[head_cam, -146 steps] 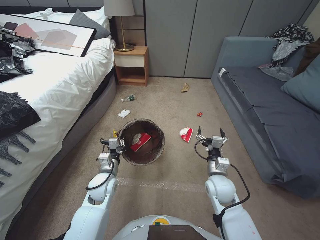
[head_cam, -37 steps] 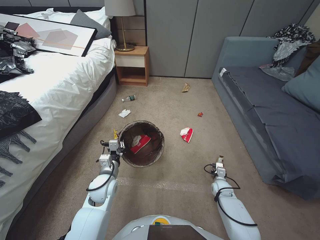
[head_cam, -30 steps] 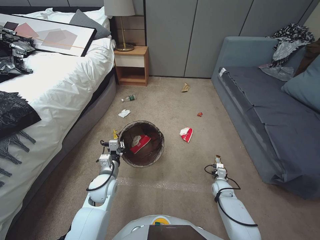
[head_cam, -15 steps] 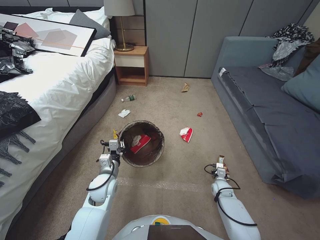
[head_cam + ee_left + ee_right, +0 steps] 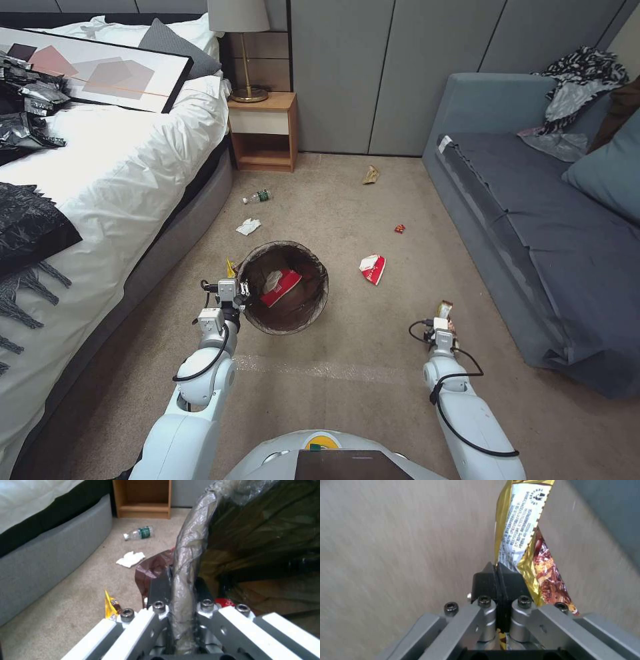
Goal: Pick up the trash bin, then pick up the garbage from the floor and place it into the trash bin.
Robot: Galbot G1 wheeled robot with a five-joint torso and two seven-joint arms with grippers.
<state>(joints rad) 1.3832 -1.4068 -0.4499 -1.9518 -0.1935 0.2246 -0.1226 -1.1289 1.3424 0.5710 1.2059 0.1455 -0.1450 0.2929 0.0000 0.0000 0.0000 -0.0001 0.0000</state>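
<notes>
Gold snack wrapper (image 5: 523, 530), printed, crinkled, pinched in right pincer (image 5: 496, 570)

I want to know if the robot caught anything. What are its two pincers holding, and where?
The left pincer grips the trash bin by its rim. The right pincer pinches a snack wrapper by its edge.
</notes>
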